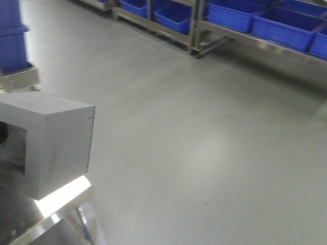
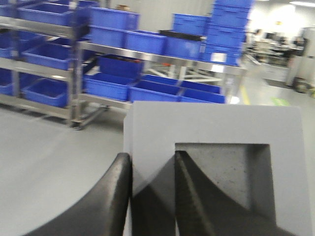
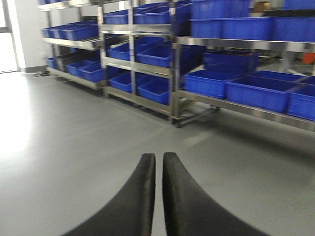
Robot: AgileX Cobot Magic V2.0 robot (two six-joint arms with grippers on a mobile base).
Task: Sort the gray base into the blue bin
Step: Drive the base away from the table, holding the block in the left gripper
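Front view: the gray base (image 1: 46, 143) is at 8 o'clock, against the left edge, with its square recess turned left. More blue plastic shows at 10 o'clock, blurred. The bare gray floor (image 1: 204, 132) fills the middle. From 12 to 2 o'clock, blue bins (image 1: 281, 25) stand in rows on steel racks (image 1: 194, 30). Their insides show only blue walls from here.

The left hand (image 2: 151, 156) is clamped on the gray base (image 2: 216, 123): one finger (image 2: 115, 196) lies on the outer face and the other stands inside the recess, with the block's wall pinched between them. Behind, from 9 to 1 o'clock, are shelves of blue bins (image 2: 108, 83), their contents hidden by the angle and blur.

The right hand (image 3: 158, 156) is at 6 o'clock, with its fingers (image 3: 140, 196) together and gripping nothing. Blue bins (image 3: 256, 91) line the racks (image 3: 172, 73) from 10 to 3 o'clock.
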